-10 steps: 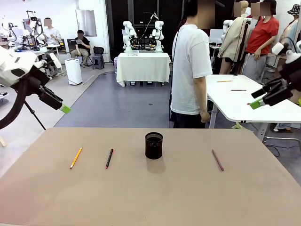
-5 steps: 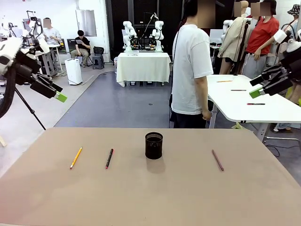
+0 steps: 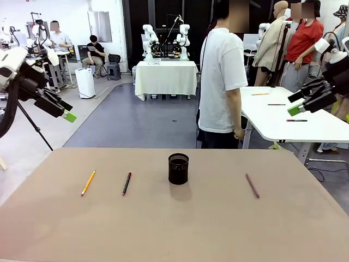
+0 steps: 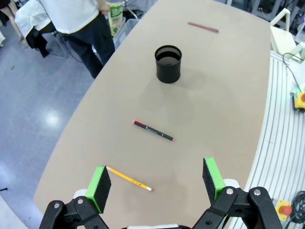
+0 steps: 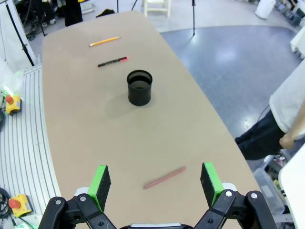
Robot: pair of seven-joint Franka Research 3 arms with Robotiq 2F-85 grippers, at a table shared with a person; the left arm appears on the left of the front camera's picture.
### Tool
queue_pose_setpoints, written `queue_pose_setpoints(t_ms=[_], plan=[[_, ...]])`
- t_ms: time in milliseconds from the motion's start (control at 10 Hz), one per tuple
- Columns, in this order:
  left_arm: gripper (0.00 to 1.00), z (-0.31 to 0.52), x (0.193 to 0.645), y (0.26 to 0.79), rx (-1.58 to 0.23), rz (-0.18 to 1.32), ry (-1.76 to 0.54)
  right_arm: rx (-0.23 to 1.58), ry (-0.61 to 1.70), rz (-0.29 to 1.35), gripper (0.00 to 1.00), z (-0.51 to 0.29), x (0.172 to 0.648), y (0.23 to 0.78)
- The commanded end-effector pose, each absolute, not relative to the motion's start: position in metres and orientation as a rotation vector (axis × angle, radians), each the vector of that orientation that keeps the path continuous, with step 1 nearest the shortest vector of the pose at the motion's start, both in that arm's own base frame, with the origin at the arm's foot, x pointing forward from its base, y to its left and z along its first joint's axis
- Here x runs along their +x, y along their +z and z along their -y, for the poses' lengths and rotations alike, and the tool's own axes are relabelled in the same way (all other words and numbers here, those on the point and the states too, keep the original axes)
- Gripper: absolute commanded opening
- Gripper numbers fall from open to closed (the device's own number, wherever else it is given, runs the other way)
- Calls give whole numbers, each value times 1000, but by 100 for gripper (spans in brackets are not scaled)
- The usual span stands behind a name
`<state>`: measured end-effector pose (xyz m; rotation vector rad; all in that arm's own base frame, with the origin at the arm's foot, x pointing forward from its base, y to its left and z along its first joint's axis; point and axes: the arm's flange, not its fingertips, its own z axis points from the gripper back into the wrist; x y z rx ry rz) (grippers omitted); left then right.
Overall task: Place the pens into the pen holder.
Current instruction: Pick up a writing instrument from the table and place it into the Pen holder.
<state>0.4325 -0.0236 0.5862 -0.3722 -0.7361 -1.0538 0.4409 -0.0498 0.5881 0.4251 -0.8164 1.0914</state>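
Overhead, the left hand and the right hand hang above the surface, each with fingers spread wide and empty. The pen holder stands upright mid-surface; the yellow pencil and the black pen lie flat to its left, the reddish-brown pen to its right.

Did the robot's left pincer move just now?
Yes. The left pincer went up a little, so it now hangs higher above the far edge of the table.
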Motion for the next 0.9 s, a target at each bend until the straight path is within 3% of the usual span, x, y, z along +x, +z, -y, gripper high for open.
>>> queue_pose_setpoints(t_ms=[0, 800], plan=[[100, 25, 430, 591, -379, 749, -1056, 416, 1091, 828, 100, 50, 440, 591], [100, 26, 430, 589, -362, 737, -1054, 416, 1091, 828, 100, 50, 440, 591]])
